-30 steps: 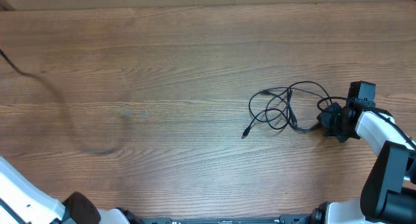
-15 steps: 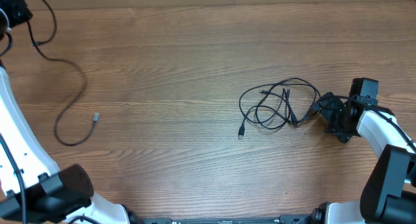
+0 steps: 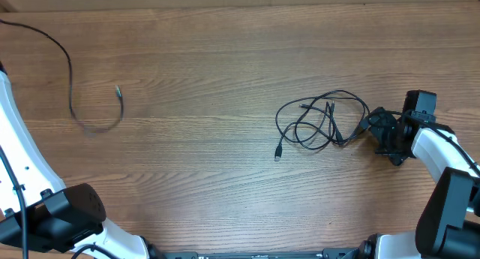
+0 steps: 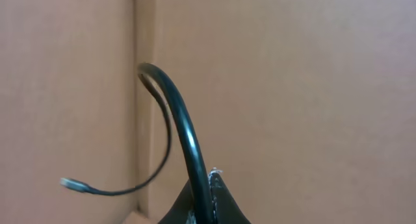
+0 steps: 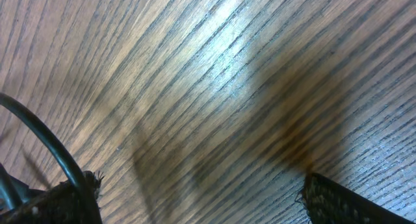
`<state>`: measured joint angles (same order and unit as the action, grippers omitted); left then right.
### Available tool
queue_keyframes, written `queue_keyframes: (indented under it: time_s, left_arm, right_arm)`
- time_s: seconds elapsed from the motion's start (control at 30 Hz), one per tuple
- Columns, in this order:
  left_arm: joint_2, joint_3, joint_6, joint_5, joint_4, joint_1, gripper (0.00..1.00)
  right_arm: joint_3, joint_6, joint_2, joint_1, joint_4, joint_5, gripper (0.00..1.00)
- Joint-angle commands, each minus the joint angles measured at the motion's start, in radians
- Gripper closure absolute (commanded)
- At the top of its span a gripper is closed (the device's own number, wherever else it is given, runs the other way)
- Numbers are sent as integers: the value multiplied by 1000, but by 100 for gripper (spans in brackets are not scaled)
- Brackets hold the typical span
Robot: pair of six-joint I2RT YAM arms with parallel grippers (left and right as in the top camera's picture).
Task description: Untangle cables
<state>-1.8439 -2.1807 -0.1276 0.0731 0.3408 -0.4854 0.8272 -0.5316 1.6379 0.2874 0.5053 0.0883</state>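
1 cable (image 3: 70,94) dangling over table (image 3: 195,79) at far left, pinched in closed left gripper (image 4: 207,199), looped tangle (image 3: 319,124) lying right of centre, right gripper (image 3: 377,128) at its right edge, fingers spread wide.

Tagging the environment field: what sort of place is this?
Probably a robotics lab bench: a wood-grain table, a left arm and right arm based at its near edge, and loose cables to handle. Nothing of the room shows.

no readable text, labels, numbers anywhere
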Motion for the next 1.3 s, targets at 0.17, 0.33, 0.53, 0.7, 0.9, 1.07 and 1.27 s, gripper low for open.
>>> queue_keyframes:
  time_s: [0.17, 0.33, 0.53, 0.7, 0.9, 1.07, 1.27]
  left_arm:
    - [-212, -8, 19, -47, 286, 60, 96]
    - [-320, -8, 20, -48, 384, 117, 96]
    - [-372, -8, 19, -100, 445, 172, 92]
    - [-370, -8, 18, -98, 486, 191, 95]
    - [-368, -8, 19, -99, 520, 211, 96]
    - [-368, -8, -5, -99, 521, 211, 94]
    - [-368, -8, -3, -155, 515, 210, 92]
  right_arm:
    - [-74, -7, 75, 14, 12, -60, 0]
    - [-74, -7, 75, 14, 11, -60, 0]
    - [-74, -7, 75, 14, 11, -60, 0]
    - [-74, -7, 75, 14, 11, -60, 0]
    - [-74, -7, 75, 14, 11, -60, 0]
    - [-74, -7, 75, 14, 11, -60, 0]
    - [-74, -7, 75, 14, 11, -60, 0]
